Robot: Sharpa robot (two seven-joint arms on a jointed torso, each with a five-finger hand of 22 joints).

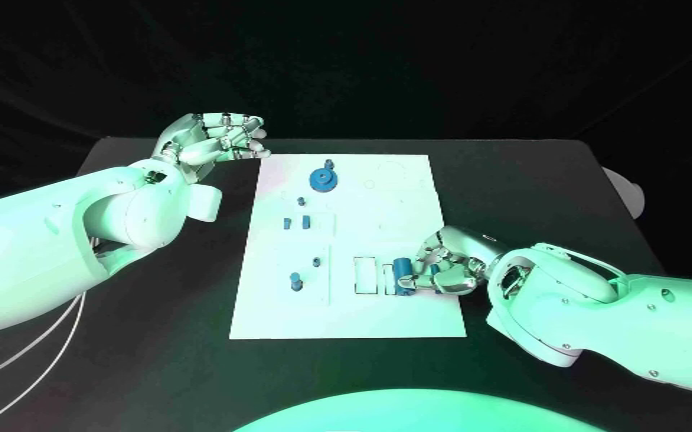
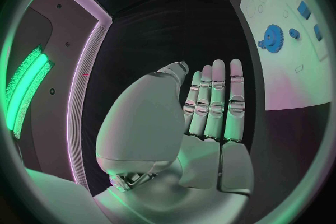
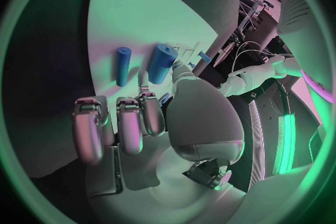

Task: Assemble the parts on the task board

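Task board [image 1: 353, 252], a white plate, is seen in the head view lying in the middle of the black counter [image 1: 548, 182]. A blue gear [image 1: 325, 180] sits near its far end, small blue parts [image 1: 297, 222] stand along its left half, and a blue cylinder [image 1: 401, 277] lies near its right edge. The right hand [image 1: 450, 267] is held above that edge with fingers curled beside the cylinder; whether the cylinder is grasped cannot be told. The left hand [image 1: 216, 139] is held off the board's far left corner, above the counter.

In the left wrist view, the left hand [image 2: 210, 117] is flat, fingers straight and together, holding nothing; the gear [image 2: 272, 38] is seen on the board beyond.

In the right wrist view, the right hand [image 3: 133, 123] is bent over the board [image 3: 133, 17], near two blue cylinders [image 3: 162, 63].
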